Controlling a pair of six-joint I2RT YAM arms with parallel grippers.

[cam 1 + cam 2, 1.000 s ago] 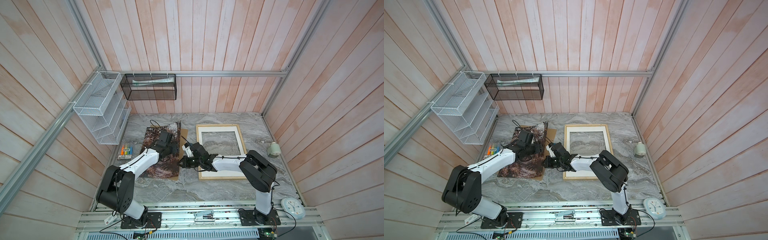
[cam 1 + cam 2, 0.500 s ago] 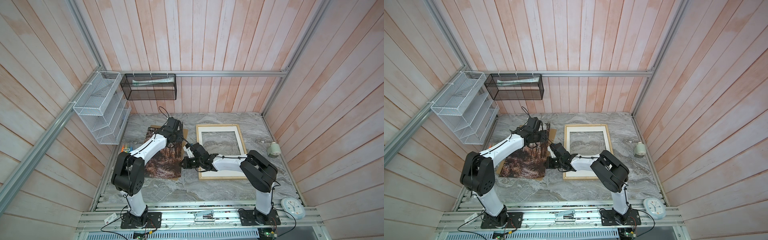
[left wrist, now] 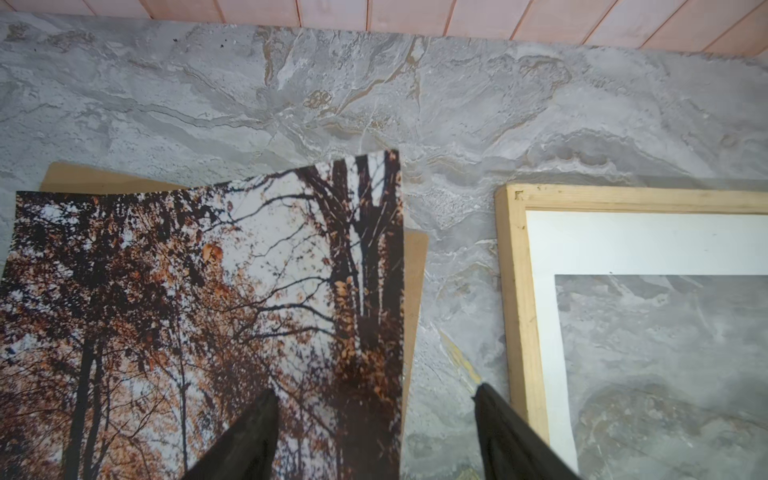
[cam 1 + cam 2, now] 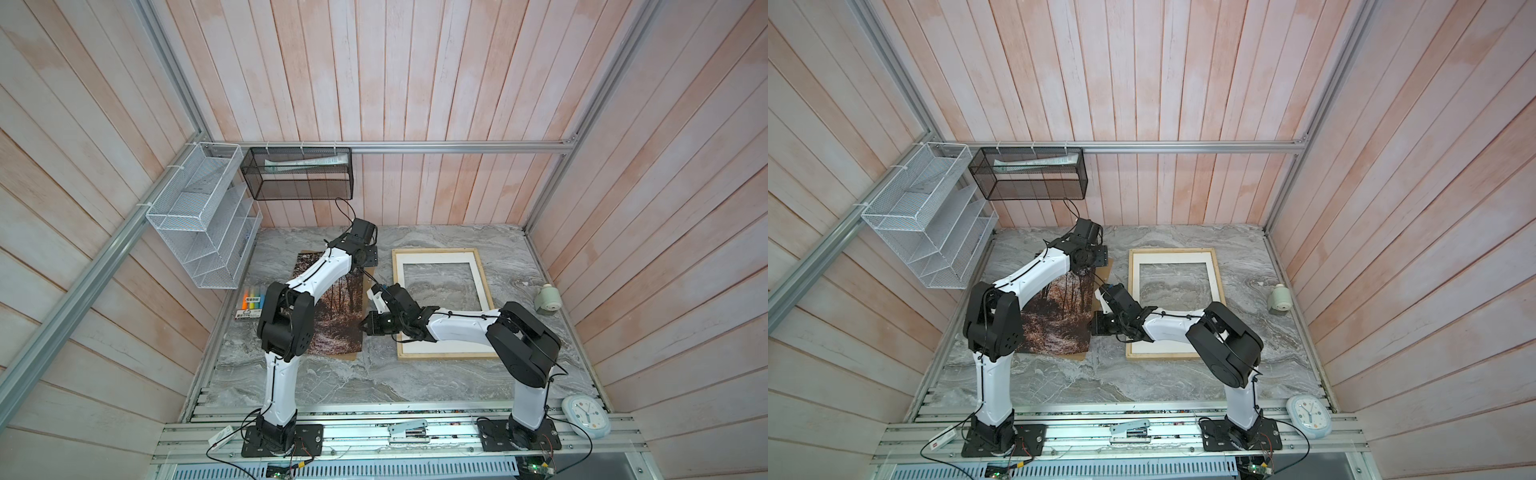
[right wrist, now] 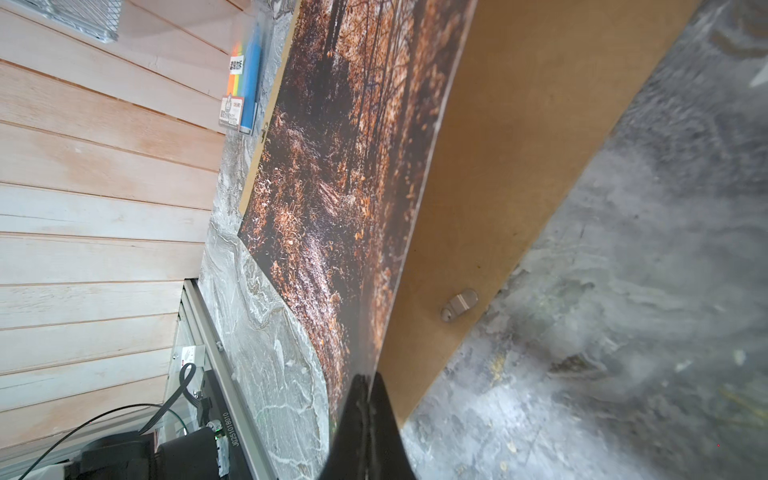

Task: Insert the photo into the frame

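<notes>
We see the photo lying on the backing board on the desk. Its long axis is parallel to that of the frame, which lies just to its right. The right end effector is clamped on the photo's frame-side edge. The left end effector hangs, jaws apart, over that edge's far corner.

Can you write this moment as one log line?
right gripper: shut on photo edge | left gripper: open over photo edge | frame: no photo
</notes>
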